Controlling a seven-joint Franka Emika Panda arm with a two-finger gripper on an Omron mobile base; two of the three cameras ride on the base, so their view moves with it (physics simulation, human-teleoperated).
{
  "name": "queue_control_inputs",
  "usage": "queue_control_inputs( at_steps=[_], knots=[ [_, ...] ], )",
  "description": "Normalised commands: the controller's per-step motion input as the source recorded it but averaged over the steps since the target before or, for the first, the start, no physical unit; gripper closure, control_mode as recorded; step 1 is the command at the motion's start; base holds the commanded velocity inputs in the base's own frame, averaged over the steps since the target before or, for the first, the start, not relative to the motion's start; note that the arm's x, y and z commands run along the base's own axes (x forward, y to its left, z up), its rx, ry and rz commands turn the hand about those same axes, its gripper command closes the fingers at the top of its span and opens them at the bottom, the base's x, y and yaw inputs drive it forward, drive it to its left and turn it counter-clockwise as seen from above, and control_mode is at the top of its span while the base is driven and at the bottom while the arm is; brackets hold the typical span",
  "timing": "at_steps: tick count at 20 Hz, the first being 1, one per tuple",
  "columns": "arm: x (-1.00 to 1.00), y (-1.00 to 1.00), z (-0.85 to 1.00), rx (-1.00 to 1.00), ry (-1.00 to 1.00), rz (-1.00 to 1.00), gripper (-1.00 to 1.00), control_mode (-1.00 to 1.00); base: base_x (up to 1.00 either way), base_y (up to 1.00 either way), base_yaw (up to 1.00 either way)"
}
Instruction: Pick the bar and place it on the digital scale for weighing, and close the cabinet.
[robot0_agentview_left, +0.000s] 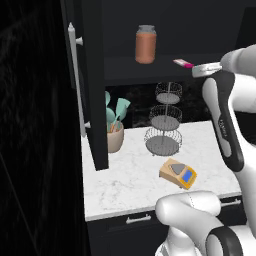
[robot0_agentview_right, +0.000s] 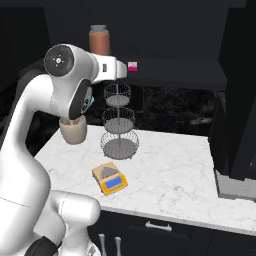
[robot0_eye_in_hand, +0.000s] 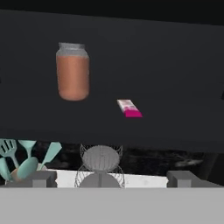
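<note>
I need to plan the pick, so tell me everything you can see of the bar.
The bar is a small flat wrapped snack, pink-and-white with a magenta end toward the cabinet's front. It lies flat and askew on the dark shelf of the open cabinet, right of a brown jar and apart from it. The open gripper faces it from in front without touching it.

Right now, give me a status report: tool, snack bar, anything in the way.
Tool open, empty, facing cabinet shelf. Small pink-and-white wrapped bar lying on shelf, untouched. Brown glass jar stands apart beside it, not blocking.

Pink-and-white bar (robot0_eye_in_hand: 129, 108), orange-yellow digital scale (robot0_agentview_left: 178, 173), white marbled counter (robot0_agentview_left: 125, 182).
</note>
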Motion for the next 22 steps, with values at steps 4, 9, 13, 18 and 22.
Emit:
queue_control_inputs(
  at_steps=[4,9,13,18,22],
  knots=[
    [0.51,-0.22,0.01,0.0,0.0,0.0,-1.0,-1.0,0.0,0.0,0.0],
    [0.47,-0.08,0.0,0.0,0.05,0.02,-1.0,-1.0,0.0,0.0,0.0],
    [0.47,0.0,0.0,0.0,0.1,0.0,-1.0,-1.0,0.0,0.0,0.0],
    [0.47,0.0,0.0,0.0,0.07,0.0,-1.0,-1.0,0.0,0.0,0.0],
    [0.35,-0.03,-0.03,0.0,0.0,0.0,-1.0,-1.0,0.0,0.0,0.0]
  ],
)
